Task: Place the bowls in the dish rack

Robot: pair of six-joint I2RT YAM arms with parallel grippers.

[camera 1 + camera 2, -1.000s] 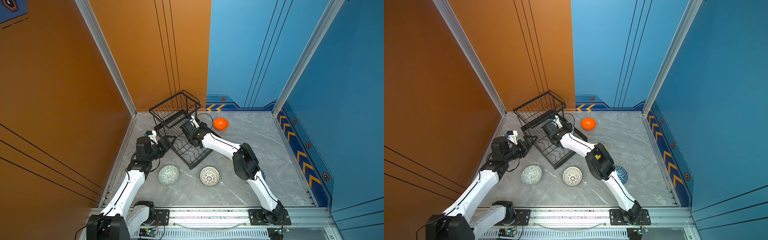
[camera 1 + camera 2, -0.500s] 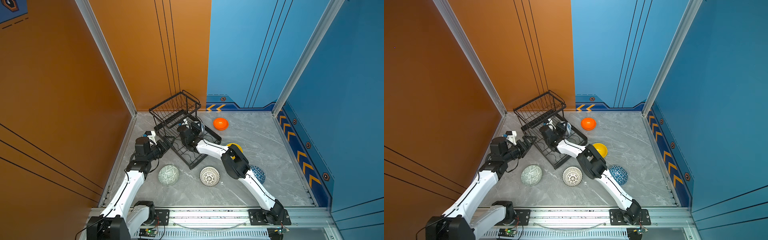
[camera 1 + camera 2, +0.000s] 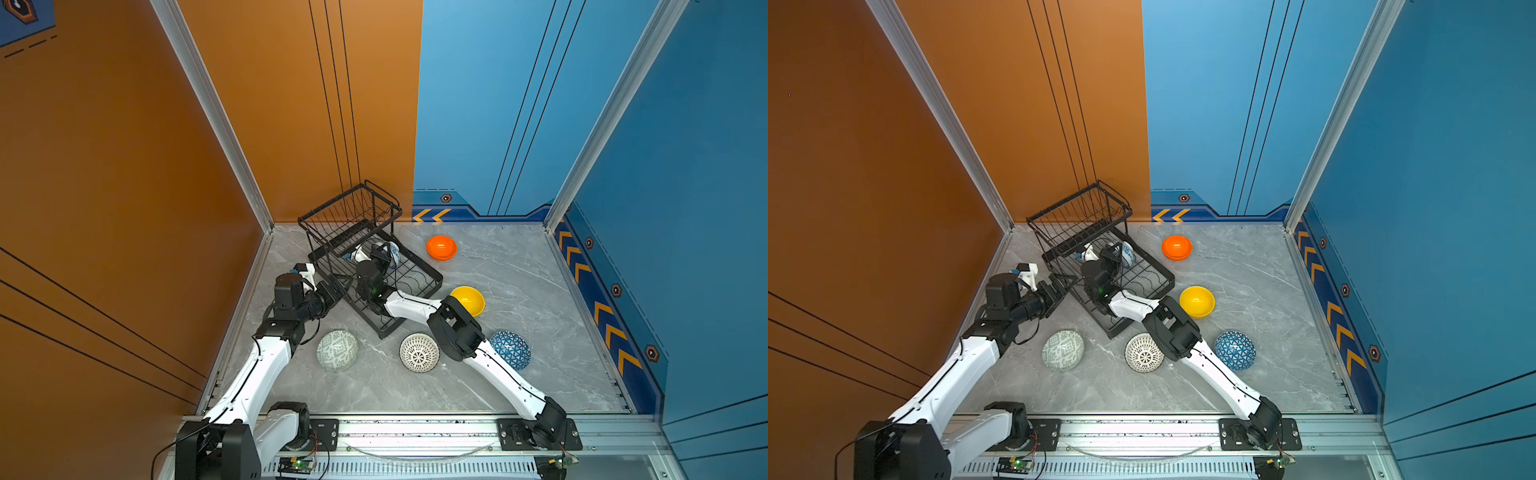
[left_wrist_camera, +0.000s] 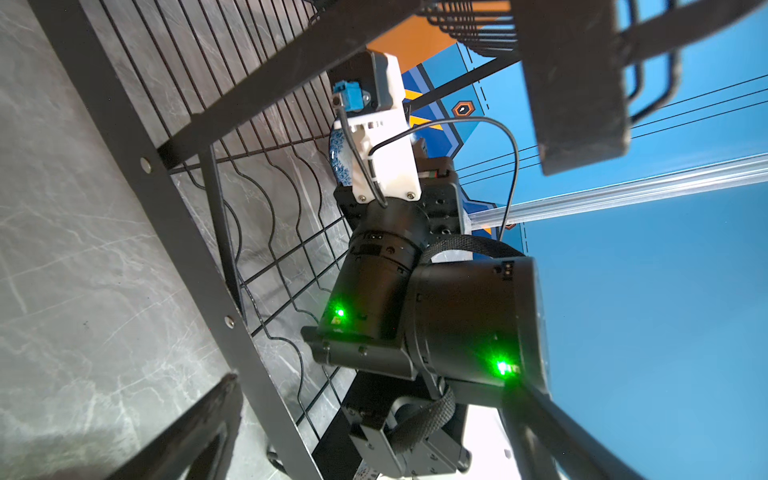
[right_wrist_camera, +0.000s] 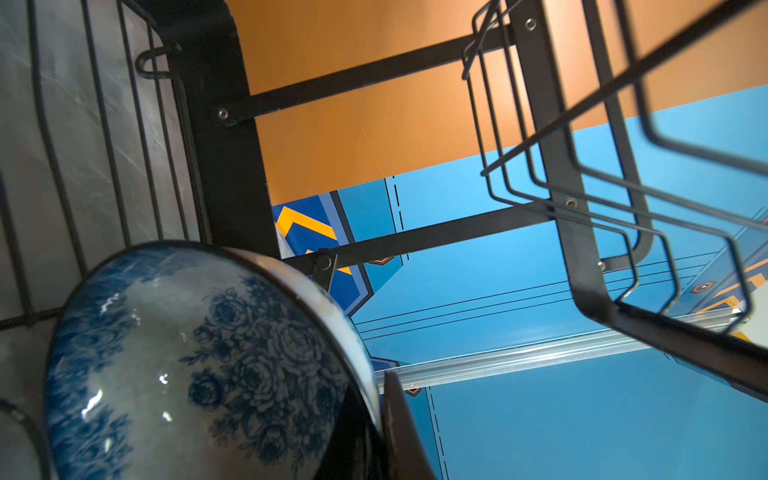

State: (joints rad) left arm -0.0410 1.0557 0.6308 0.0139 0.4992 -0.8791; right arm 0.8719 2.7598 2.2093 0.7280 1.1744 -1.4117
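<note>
We see right gripper inside dish rack, jaws pinched tight on rim of white-and-blue floral bowl. Bowl stands on edge over long tray, just beside raised basket; whether it rests on dividers we cannot quite tell. Left gripper spread fully wide, holding nothing, at rack's side rail. We count five bowls outside rack on table: orange bowl, yellow bowl, blue triangle bowl, white lattice bowl, pale green bowl; last three upright.

right arm drawn back, yellow bowl uncovered
</note>
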